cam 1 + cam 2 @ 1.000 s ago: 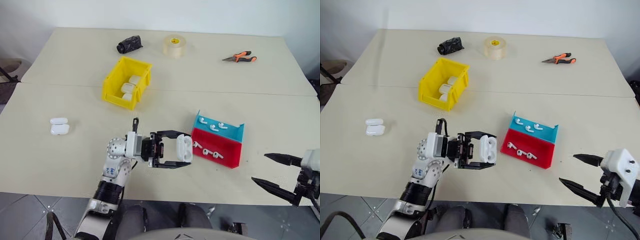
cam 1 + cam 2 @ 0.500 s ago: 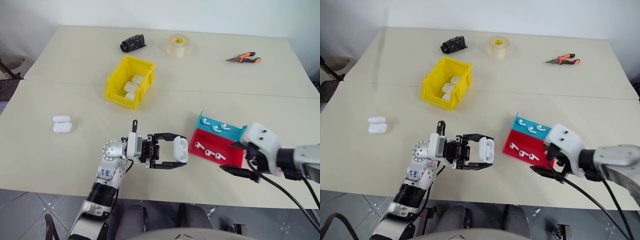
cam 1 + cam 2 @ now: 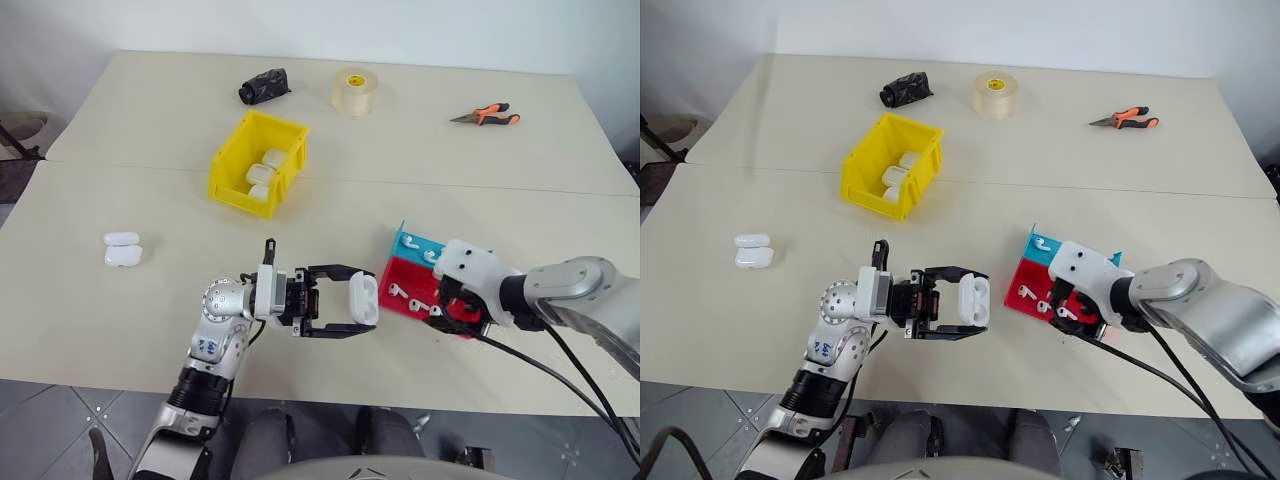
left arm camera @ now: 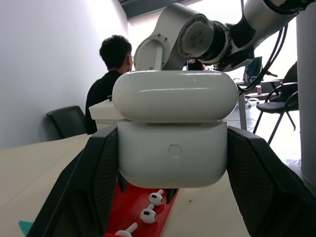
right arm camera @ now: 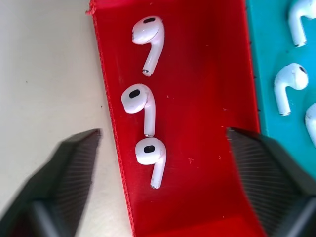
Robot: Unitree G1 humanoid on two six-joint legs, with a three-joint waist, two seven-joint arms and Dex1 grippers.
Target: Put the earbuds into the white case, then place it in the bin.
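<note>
Both grippers are being shown over the table (image 3: 120, 330): the left gripper (image 3: 357, 300) is clamped on the white case (image 3: 364, 297), which is being held above the tabletop just beside the red tray (image 5: 197, 123), while the right gripper (image 5: 163, 143) is being held spread apart over that tray, one finger outside its edge. The bin (image 3: 232, 160) is being seen farther back, well apart. Three earbuds (image 5: 140, 98) are lying in the red tray, between the open fingers.
</note>
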